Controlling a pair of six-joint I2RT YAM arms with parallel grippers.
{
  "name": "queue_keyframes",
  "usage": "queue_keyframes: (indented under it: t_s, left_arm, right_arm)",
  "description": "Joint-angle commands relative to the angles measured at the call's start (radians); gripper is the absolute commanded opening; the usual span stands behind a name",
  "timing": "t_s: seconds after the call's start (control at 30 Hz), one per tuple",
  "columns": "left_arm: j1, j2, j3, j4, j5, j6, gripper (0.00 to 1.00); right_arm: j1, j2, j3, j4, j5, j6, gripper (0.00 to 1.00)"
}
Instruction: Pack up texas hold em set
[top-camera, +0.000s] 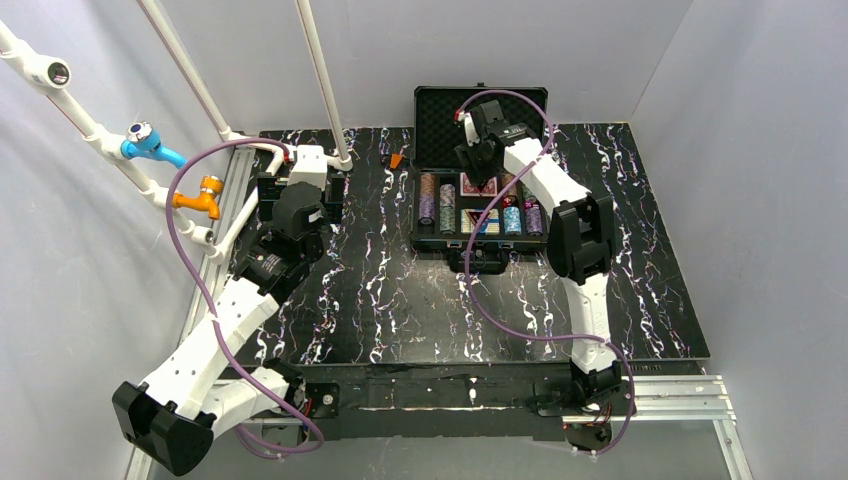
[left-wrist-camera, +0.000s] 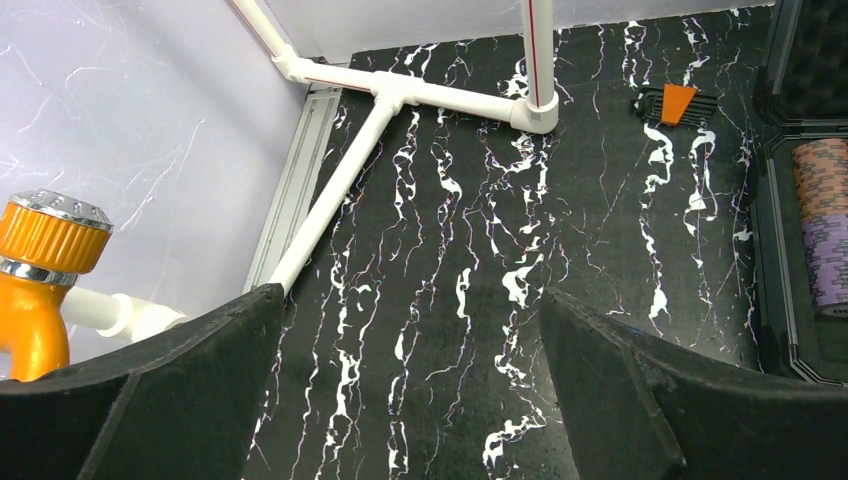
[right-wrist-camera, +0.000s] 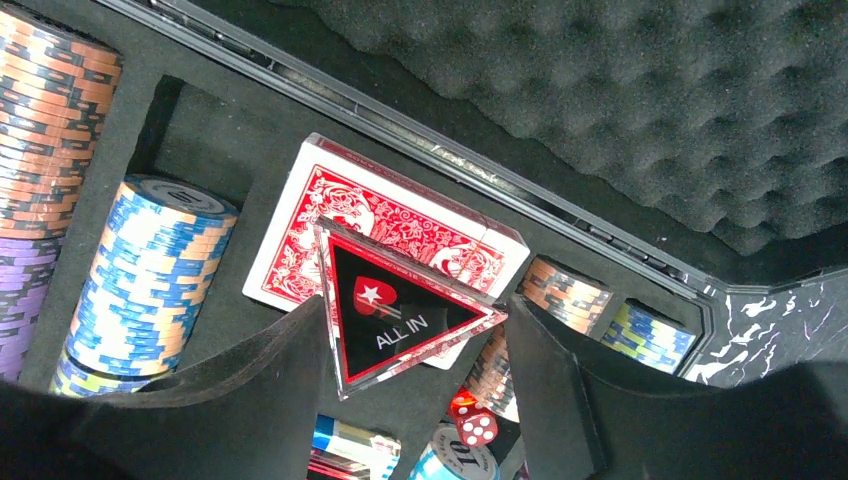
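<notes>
The triangle (right-wrist-camera: 395, 290) is held tight between the fingers of the right gripper (right-wrist-camera: 415, 335), just above the red deck (right-wrist-camera: 330, 210). The deck is laid in the open case (top-camera: 436, 108) at the far side of the table (left-wrist-camera: 450, 200). Chips (right-wrist-camera: 150, 270) are packed in rows beside the deck. The left gripper (left-wrist-camera: 410, 330) is spread wide with nothing in it, over the table, well apart from the case.

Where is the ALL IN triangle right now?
Right wrist view: the ALL IN triangle is held in the right gripper, over the red card deck inside the open case.
</notes>
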Motion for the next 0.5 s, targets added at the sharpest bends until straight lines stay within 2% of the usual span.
queue_keyframes:
  t_s: [0.0, 0.1, 0.2, 0.3, 0.47]
  left_arm:
    - [0.004, -0.004, 0.033, -0.005, -0.001, -0.01, 0.98]
    - [0.004, -0.004, 0.034, -0.006, -0.001, -0.01, 0.98]
    - [0.004, -0.005, 0.035, -0.006, -0.001, -0.011, 0.98]
    - [0.004, -0.007, 0.034, -0.006, 0.001, -0.012, 0.98]
    - [0.004, -0.005, 0.035, -0.009, 0.006, -0.015, 0.98]
  right_arm:
    - [-0.004, 0.013, 0.054, 0.043, -0.02, -0.01, 0.63]
    - [-0.005, 0.025, 0.068, 0.034, -0.013, -0.007, 0.69]
    - [-0.005, 0.029, 0.072, 0.035, 0.001, -0.001, 0.87]
    - [-0.007, 0.021, 0.071, 0.038, 0.01, 0.013, 0.97]
    - [-0.005, -0.012, 0.06, 0.039, -0.045, 0.066, 0.98]
